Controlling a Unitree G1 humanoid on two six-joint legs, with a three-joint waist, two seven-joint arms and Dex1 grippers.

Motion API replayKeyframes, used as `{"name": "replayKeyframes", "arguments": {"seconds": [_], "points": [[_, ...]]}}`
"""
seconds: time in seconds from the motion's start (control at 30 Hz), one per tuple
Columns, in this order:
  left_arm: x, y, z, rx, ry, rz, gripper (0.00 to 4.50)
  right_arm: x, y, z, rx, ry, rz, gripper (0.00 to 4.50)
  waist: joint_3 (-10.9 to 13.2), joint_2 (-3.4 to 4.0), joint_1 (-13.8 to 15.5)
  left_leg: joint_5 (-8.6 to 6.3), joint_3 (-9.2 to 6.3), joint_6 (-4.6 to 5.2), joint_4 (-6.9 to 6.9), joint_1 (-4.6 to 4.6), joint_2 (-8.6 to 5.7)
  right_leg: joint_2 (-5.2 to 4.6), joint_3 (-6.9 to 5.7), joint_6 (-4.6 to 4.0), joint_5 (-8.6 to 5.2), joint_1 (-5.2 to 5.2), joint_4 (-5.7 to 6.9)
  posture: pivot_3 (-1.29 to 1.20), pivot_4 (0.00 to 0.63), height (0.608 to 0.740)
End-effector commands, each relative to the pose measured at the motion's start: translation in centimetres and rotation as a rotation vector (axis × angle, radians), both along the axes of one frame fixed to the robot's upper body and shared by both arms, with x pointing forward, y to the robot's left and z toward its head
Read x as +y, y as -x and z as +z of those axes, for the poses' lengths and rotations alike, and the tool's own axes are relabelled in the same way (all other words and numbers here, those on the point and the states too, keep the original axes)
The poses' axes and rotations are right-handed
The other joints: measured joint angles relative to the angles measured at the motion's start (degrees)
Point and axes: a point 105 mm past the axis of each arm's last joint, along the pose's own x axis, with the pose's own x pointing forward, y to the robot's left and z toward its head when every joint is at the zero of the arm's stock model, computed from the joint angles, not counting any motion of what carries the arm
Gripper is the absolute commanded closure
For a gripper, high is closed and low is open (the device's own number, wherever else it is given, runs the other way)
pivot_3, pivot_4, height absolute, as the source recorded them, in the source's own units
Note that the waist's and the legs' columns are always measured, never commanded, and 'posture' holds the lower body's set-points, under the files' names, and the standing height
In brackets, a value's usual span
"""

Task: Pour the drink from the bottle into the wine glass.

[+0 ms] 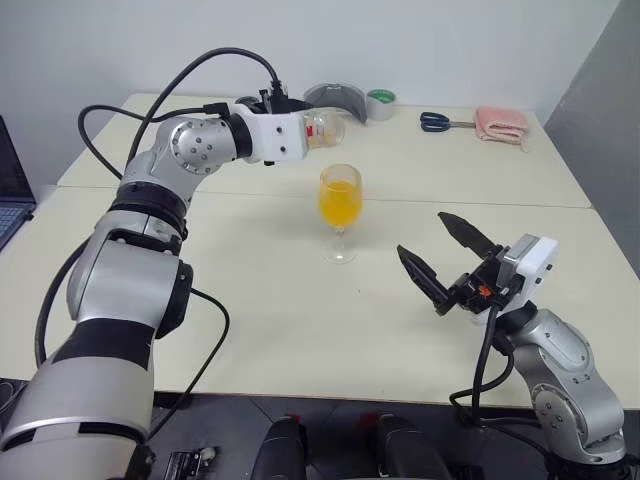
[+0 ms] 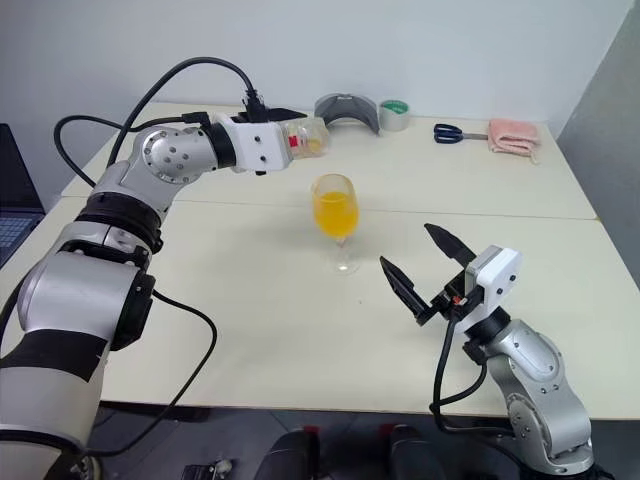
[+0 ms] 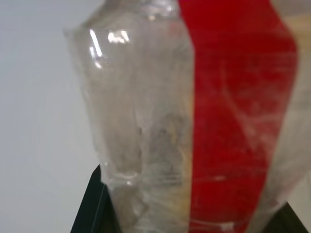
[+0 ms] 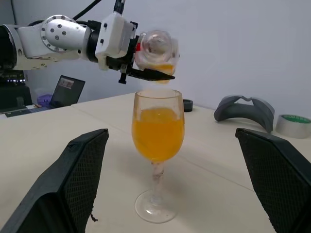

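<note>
A: Quick one. Wine glass (image 1: 340,205) is our landmark, upright on the table (image 1: 280,300), more than half full of the drink (image 4: 158,133). Where's the bottle?

B: Bottle (image 2: 306,139) is above and just behind the glass rim, lying about level, clamped in the left gripper (image 2: 290,128). Jaws are closed on its body. Only a little orange is left in it, low near the mouth end from what we see in the right wrist view.

A: So we judge the pour nearly done?

B: Looks that way. To finish well, we'd keep the mouth over the bowl, tip slowly for the last drops, then level it before moving off so nothing drips on the table. We can't tell how close the mouth is to the rim.

A: Right gripper (image 1: 440,260)?

B: Near the glass, on its right and closer to us, jaws wide apart, holding nothing. We'd keep it off the stem, since that glass would tip easily.

A: Surface and room?

B: Pale tabletop with a seam running behind the glass. Far behind the glass: grey curved piece (image 1: 336,100), tape roll (image 1: 380,104), scissors (image 1: 442,122), pink cloth (image 1: 501,124). Laptop (image 1: 12,190) well off to the glass's left. Plain white wall (image 1: 400,40) beyond.
</note>
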Motion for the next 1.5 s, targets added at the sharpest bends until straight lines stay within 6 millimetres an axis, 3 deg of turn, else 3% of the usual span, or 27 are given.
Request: {"name": "replayKeyframes", "arguments": {"seconds": [0.03,0.17,0.3,0.47,0.73,1.13,1.4,1.43,1.5], "points": [[1.8,-0.1,1.7,0.073,0.302,0.032,2.87,0.4,0.5,1.0,-0.036,0.005,0.043,0.0,0.0,0.0,-0.1,0.0,0.01,0.0,0.01,0.02,0.01,0.0,0.01,0.0,0.0,0.0,0.02,0.0,0.15,0.74],[6.3,-1.0,0.0,0.19,0.71,0.217,2.87,1.1,1.3,1.1,-0.021,0.034,0.125,0.0,0.0,0.0,-0.7,-0.01,0.04,0.02,0.05,0.27,0.03,0.01,0.14,-0.02,-0.01,0.01,0.44,0.0,0.15,0.74],[9.2,-0.6,-3.9,0.275,0.952,0.369,2.87,1.4,2.3,0.4,0.025,0.081,0.216,0.0,0.0,0.01,-0.9,0.01,-0.07,0.0,0.09,0.44,0.08,0.08,0.11,-0.07,-0.05,0.17,0.56,0.0,0.15,0.74],[10.2,0.7,-8.6,0.381,1.155,0.433,2.87,1.4,3.8,-1.1,0.089,0.134,0.321,0.0,0.0,-0.06,-0.2,0.01,-0.12,0.0,0.33,0.54,0.06,0.07,0.09,-0.07,-0.05,0.4,0.56,0.0,0.15,0.74],[10.4,1.4,-12.5,0.459,1.161,0.472,2.87,1.4,5.1,-3.2,0.158,0.17,0.407,0.0,-0.1,-0.13,0.0,0.0,-0.14,0.02,0.68,0.54,0.05,0.13,0.12,0.06,0.01,0.53,0.61,0.0,0.15,0.74],[10.7,1.8,-14.9,0.453,1.07,0.481,2.87,1.3,4.4,-3.5,0.153,0.151,0.388,0.0,-0.1,-0.16,0.0,0.0,-0.13,0.02,0.66,0.57,0.06,0.16,0.16,0.08,0.01,0.55,0.59,0.0,0.15,0.74],[11.1,2.1,-15.4,0.462,1.074,0.494,0.23,1.0,4.0,-3.6,0.151,0.142,0.36,0.0,-0.1,-0.17,0.0,-0.01,-0.12,0.02,0.65,0.56,0.06,0.16,0.16,0.31,-0.13,0.55,0.58,0.0,0.15,0.74],[11.3,2.3,-15.6,0.466,1.077,0.499,0.01,0.9,4.1,-3.7,0.154,0.144,0.357,0.0,-0.1,-0.17,-0.1,-0.01,-0.12,0.02,0.65,0.56,0.06,0.16,0.17,0.31,-0.13,0.55,0.58,0.0,0.15,0.74],[11.7,3.0,-16.0,0.471,1.089,0.518,0.01,0.6,4.4,-4.0,0.168,0.148,0.342,0.0,-0.1,-0.17,-0.1,-0.01,-0.11,0.02,0.63,0.57,0.07,0.16,0.18,0.31,-0.13,0.55,0.57,0.0,0.15,0.74]]}}
